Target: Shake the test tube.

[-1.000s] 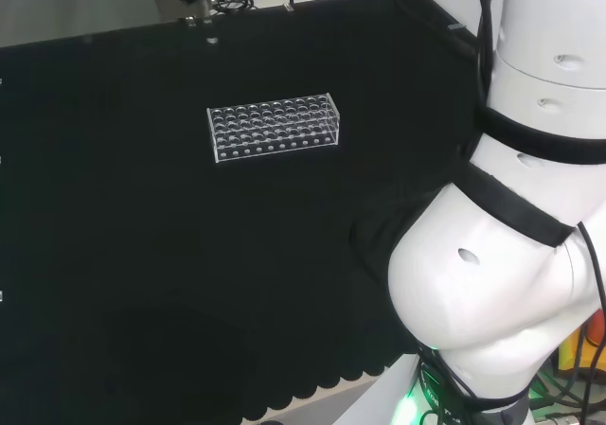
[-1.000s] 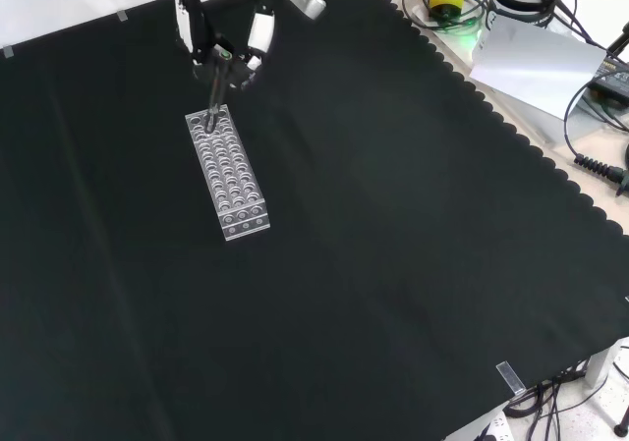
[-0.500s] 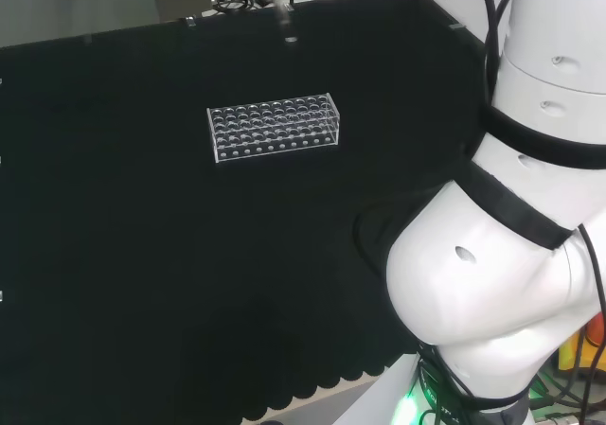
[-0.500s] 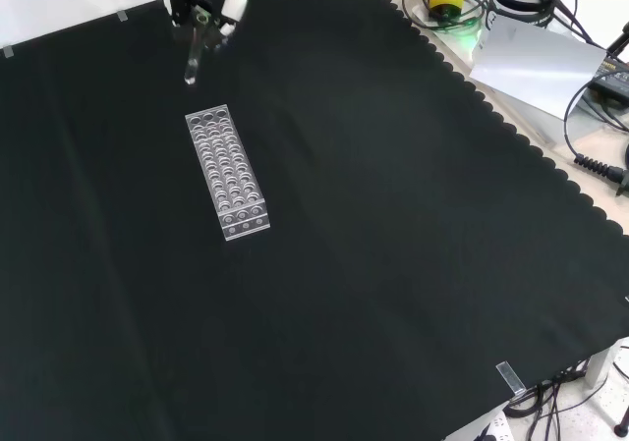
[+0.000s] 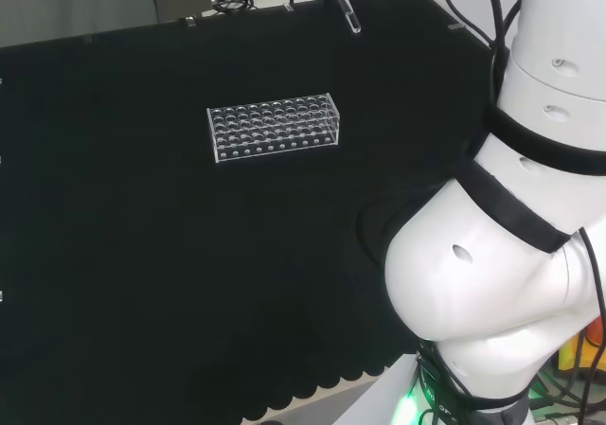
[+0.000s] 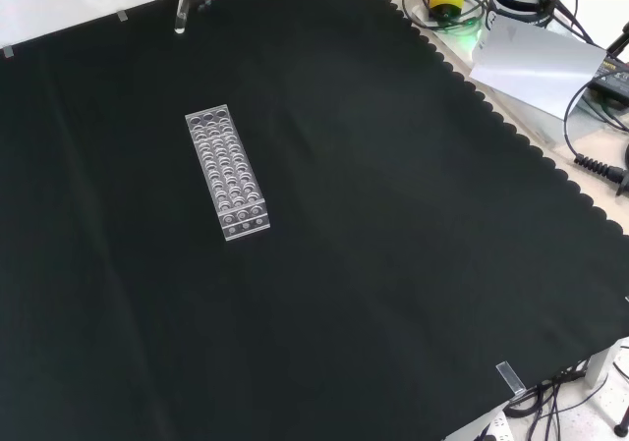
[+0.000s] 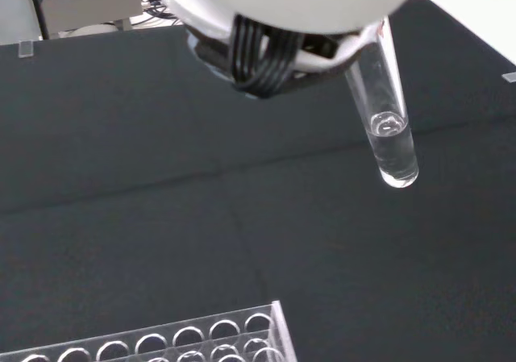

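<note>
Even, diffuse overhead lighting is seen in all three views; no hard shadows are cast on the black cloth [image 6: 393,215], which is rendered nearly featureless. In the head view, the white arm [image 5: 492,283] is brightly lit, with soft shading beneath its curves. Small highlights are caught along the edges of the clear rack [image 6: 227,173]. In the wrist view, the hand [image 7: 290,7] is blurred and overexposed, while the tube [image 7: 387,128] is kept sharp, with glints on its rounded tip.
</note>
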